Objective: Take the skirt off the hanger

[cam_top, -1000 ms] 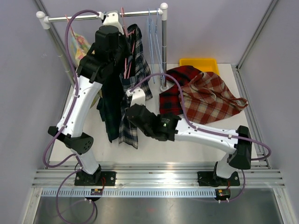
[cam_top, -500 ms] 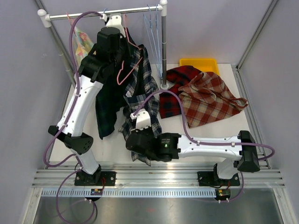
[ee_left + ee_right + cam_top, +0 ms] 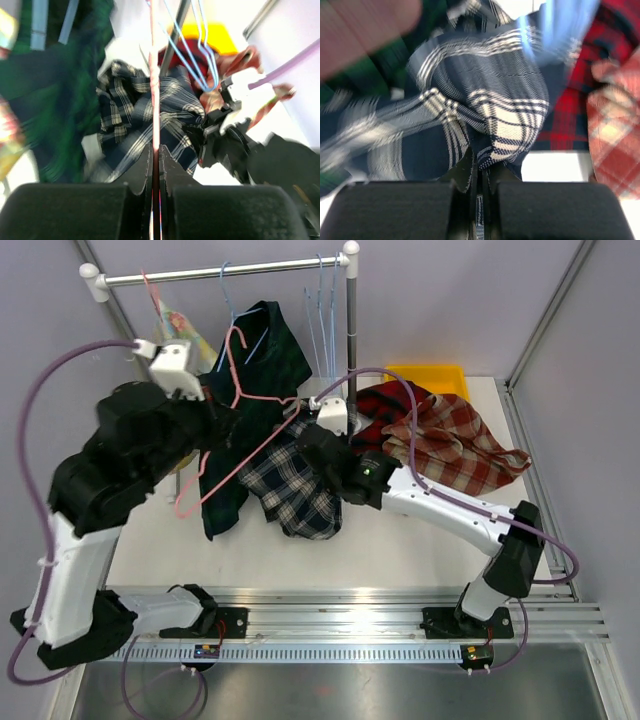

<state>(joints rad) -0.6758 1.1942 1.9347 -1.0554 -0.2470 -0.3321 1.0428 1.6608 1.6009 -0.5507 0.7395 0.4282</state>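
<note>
My left gripper (image 3: pixel 213 425) is shut on the thin pink hanger (image 3: pixel 237 368) and holds it raised and tilted, off the rail. In the left wrist view the pink wire (image 3: pixel 155 100) runs straight up from between the closed jaws of that gripper (image 3: pixel 156 156). The navy plaid skirt (image 3: pixel 290 485) droops onto the table under the hanger. My right gripper (image 3: pixel 312 437) is shut on its upper edge. In the right wrist view this gripper (image 3: pixel 479 167) pinches a fold of the plaid cloth (image 3: pixel 490 100). I cannot tell whether the skirt still touches the hanger.
A dark green garment (image 3: pixel 255 355) hangs from the rail (image 3: pixel 220 272) beside the hanger. Blue wire hangers (image 3: pixel 325 300) hang near the post (image 3: pixel 351 340). Red plaid skirts (image 3: pixel 450 440) lie at the right, a yellow bin (image 3: pixel 427 375) behind them. A colourful garment (image 3: pixel 172 325) hangs at far left.
My left arm has lifted the pink hanger off the rail and swung it left and nearer. My right gripper moved back towards the table's middle with the plaid skirt.
</note>
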